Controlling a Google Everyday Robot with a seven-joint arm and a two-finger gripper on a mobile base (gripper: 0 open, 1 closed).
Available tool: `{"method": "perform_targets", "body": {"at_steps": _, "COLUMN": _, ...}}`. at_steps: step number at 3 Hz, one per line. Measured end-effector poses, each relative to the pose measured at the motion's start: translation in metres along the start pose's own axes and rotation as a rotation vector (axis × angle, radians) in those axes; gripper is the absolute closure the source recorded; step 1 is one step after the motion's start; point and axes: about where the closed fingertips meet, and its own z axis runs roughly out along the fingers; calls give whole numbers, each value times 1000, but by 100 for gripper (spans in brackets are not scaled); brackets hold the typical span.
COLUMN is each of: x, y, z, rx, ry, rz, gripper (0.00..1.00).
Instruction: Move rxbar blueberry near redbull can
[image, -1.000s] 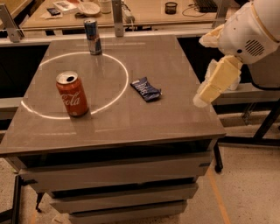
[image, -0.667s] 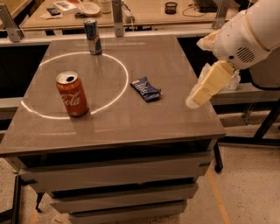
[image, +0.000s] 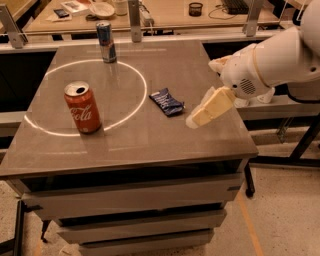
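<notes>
Three things on your smooth grey table (image: 150, 145): the crinkly, flat dark-blue rxbar (image: 167, 101) sits just beside your blocky cream gripper (image: 194, 120), not touching. Slim redbull (image: 105, 42) is well beyond it, glossy red coke can (image: 82, 107) further across. The gripper's open.

The gripper (image: 199, 118) hangs just right of the rxbar blueberry (image: 166, 101). Open tabletop (image: 150, 137) runs far-left to the redbull can (image: 105, 41), with the Coca-Cola can (image: 82, 107) off to the left.
</notes>
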Motion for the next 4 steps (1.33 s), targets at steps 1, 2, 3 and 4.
{"method": "perform_targets", "body": {"at_steps": 1, "x": 5, "y": -1, "z": 25, "rx": -13, "ry": -46, "rz": 25, "gripper": 0}}
{"method": "perform_targets", "body": {"at_steps": 2, "x": 17, "y": -2, "z": 44, "rx": 12, "ry": -45, "rz": 55, "gripper": 0}}
{"method": "perform_targets", "body": {"at_steps": 3, "x": 21, "y": -7, "z": 57, "rx": 45, "ry": -85, "rz": 82, "gripper": 0}}
{"method": "perform_targets", "body": {"at_steps": 4, "x": 14, "y": -14, "z": 69, "rx": 70, "ry": -177, "rz": 121, "gripper": 0}}
